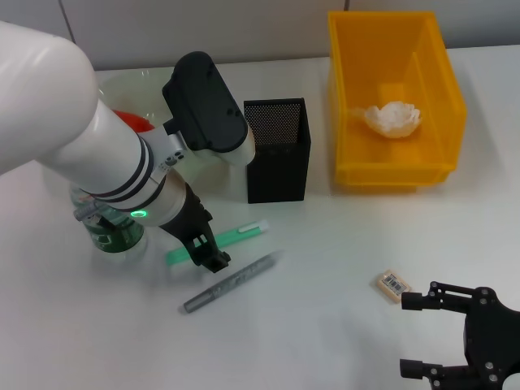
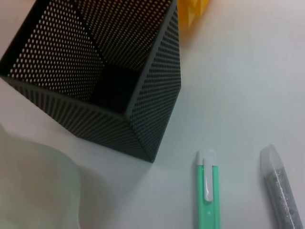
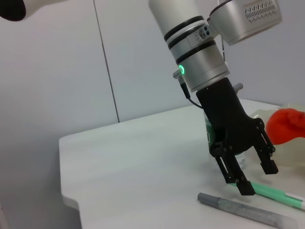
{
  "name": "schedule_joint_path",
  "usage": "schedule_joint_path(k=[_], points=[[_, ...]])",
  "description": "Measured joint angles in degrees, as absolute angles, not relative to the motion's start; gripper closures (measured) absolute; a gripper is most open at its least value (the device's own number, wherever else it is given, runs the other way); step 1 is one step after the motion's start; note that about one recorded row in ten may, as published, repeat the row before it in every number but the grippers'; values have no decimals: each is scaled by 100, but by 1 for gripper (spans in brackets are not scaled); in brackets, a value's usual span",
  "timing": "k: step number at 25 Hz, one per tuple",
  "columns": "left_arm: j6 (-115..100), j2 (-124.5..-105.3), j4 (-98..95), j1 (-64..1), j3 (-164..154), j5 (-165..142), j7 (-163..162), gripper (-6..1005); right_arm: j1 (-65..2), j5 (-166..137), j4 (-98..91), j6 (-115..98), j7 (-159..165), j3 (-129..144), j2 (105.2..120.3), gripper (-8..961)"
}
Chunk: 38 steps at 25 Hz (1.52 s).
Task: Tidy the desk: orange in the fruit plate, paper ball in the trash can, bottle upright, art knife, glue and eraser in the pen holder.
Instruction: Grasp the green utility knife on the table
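Left gripper (image 1: 209, 253): fingers spread open, holding nothing, tips low over the desk (image 1: 325, 276).
Art knife (image 1: 218, 241): green, lying flat right under the left gripper's fingertips, white clip end pointing away toward the pen holder.
Glue (image 1: 230, 282): grey glittery stick, just beside the knife on the side nearer the robot.
Pen holder (image 1: 278, 150): upright, beyond the left gripper.
Bottle (image 1: 112, 231): upright, behind the left wrist.
Orange (image 3: 287, 125): in the fruit plate (image 1: 134, 81), past the bottle.
Right gripper (image 1: 422, 333): fingers apart, empty.
Eraser (image 1: 394, 285): just ahead of its fingertips, not touching.
Paper ball (image 1: 392, 119): inside the trash can (image 1: 357, 122).
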<state>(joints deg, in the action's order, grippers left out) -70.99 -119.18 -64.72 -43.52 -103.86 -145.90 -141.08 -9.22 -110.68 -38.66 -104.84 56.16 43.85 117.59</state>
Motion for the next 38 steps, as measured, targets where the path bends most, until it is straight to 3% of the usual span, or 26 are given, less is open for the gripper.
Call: schedule_joint_path(k=[15,38], points=[[-7188,-11918,-6166,-4543,-10308,-14539,-14006,324,-943,-11202,-3854,-10476,5616,4364,11804,136],[-7316,-11918,-6102,-4562,-10300,-14571,-13989,454,-941,-11235,-3858,-10489,5616,4394,11813,137]])
